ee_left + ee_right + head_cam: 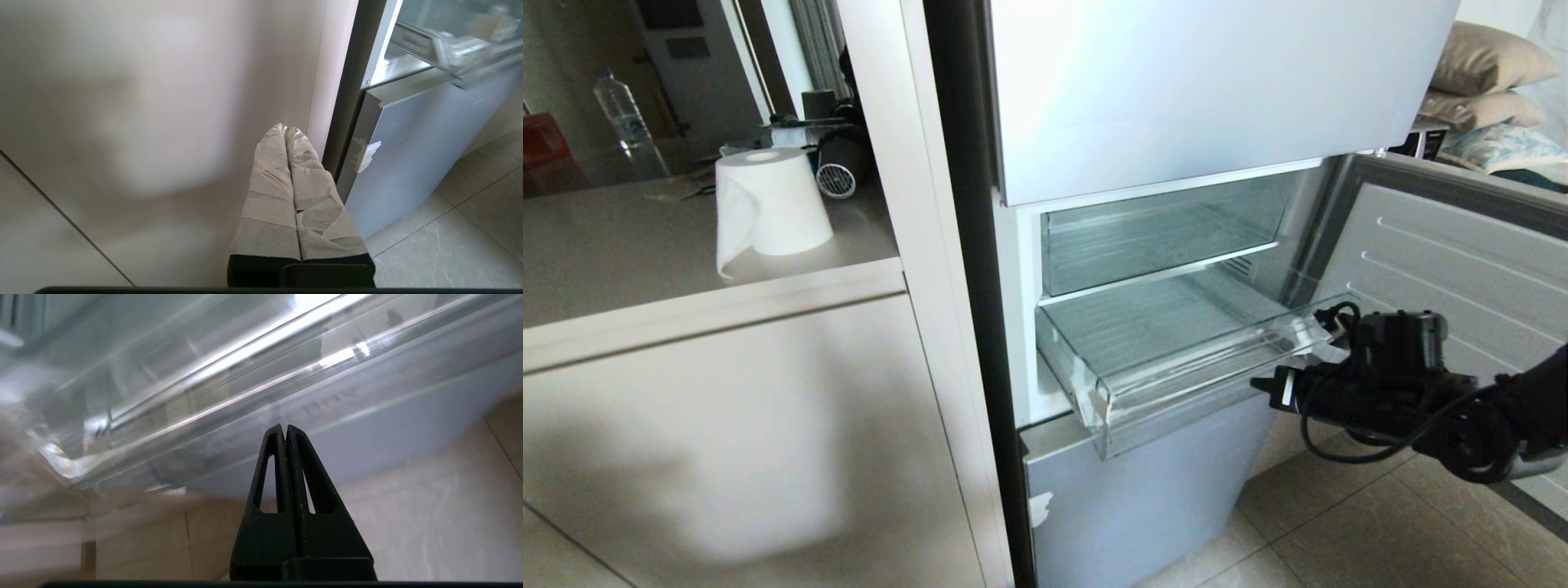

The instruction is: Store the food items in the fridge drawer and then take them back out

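Observation:
The fridge drawer (1176,390), clear plastic with a thick front lip, stands pulled out of the open middle compartment and looks empty. No food items show in any view. My right gripper (1258,382) is shut with nothing in it. It sits just in front of the drawer's right front corner, a little below the lip. In the right wrist view its black fingertips (284,428) point at the underside of the drawer front (245,375). My left gripper (285,129), with tape-wrapped fingers, is shut and empty. It is low, beside the cabinet side, left of the fridge.
A second clear bin (1152,237) sits above the drawer. The open fridge door (1445,245) stands to the right behind my right arm. Below is a silver-blue door panel (1143,498) and tiled floor (1339,531). A paper roll (768,204) stands on the counter at left.

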`<state>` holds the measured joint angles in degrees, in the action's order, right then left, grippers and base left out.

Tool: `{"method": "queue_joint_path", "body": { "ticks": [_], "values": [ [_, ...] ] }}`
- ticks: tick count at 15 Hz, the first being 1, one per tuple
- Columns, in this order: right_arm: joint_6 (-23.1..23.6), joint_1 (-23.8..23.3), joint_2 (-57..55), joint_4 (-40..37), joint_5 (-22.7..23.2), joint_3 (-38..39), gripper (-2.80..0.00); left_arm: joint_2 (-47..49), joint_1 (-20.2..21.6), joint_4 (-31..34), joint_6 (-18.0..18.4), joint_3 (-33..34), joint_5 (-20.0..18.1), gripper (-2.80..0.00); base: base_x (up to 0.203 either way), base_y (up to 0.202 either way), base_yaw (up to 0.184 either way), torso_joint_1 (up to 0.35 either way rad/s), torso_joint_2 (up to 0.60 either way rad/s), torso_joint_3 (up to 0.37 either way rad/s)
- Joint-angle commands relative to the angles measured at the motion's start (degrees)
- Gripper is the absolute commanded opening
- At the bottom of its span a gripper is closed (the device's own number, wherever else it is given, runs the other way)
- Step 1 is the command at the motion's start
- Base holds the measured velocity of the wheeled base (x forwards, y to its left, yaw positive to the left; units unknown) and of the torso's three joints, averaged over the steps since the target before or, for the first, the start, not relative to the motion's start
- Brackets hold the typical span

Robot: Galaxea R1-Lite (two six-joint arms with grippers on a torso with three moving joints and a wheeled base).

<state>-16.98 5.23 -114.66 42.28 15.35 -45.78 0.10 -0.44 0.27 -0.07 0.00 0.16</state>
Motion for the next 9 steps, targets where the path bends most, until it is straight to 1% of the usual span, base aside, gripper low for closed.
{"method": "queue_joint_path", "body": {
  "ticks": [1, 3, 5, 9],
  "values": [
    [-0.19, 1.45, -7.44, 0.34, 0.06, -6.09, -2.80, 0.05, 0.00, -0.05, -0.01, 0.00, 0.02, -2.80, 0.000, 0.000, 0.000, 0.000, 0.00, 0.000],
    [-0.28, 2.79, -12.37, 2.16, 0.04, -12.11, -2.80, 0.00, 0.00, 0.00, -0.01, 0.00, 0.02, -2.80, 0.000, 0.000, 0.000, 0.000, 0.00, 0.000],
    [-0.49, 3.83, -16.69, 6.44, -0.02, -17.04, -2.80, 0.01, 0.00, 0.00, -0.01, 0.00, 0.02, -2.80, 0.000, 0.000, 0.000, 0.000, 0.00, 0.000],
    [-1.74, 4.79, -19.19, 7.73, -0.09, -21.85, -2.80, 0.00, 0.00, 0.00, -0.01, 0.00, 0.02, -2.80, 0.000, 0.000, 0.000, 0.000, 0.00, 0.000]
  ]
}}
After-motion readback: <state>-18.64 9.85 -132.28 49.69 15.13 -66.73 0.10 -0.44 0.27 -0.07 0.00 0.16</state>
